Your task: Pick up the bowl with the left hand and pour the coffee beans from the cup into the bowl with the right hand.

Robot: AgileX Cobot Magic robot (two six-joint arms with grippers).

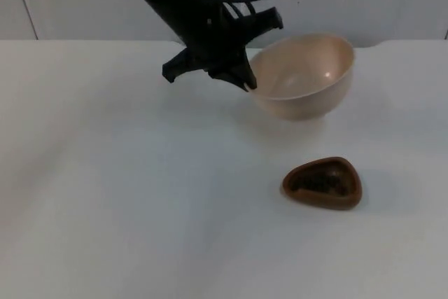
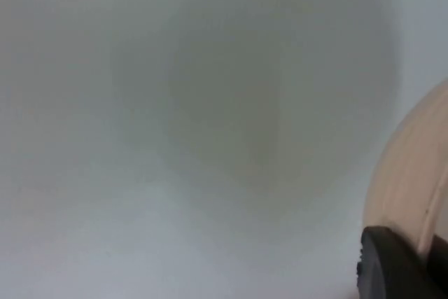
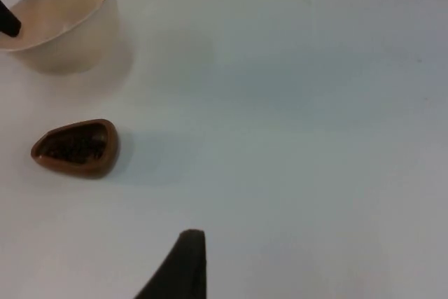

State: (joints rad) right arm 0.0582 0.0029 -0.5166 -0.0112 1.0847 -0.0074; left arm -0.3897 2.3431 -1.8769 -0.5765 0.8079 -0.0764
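Left gripper (image 1: 246,78) clamps the tilted bowl (image 1: 308,75) by its rim, with the cup (image 1: 323,183) of beans apart on the table (image 1: 105,208).

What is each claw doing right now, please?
Left claw: at the cream bowl's rim, the bowl tilted; closed on it.
Right claw: waiting above the table, away from the brown cup; state cannot be told.

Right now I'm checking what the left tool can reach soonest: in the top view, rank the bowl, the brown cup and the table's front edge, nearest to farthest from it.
1. Bowl: at the left tool, its near rim right by the fingertip.
2. Brown cup: in front of the bowl, standing apart on the table.
3. Table's front edge: farthest, beyond the cup toward the camera.
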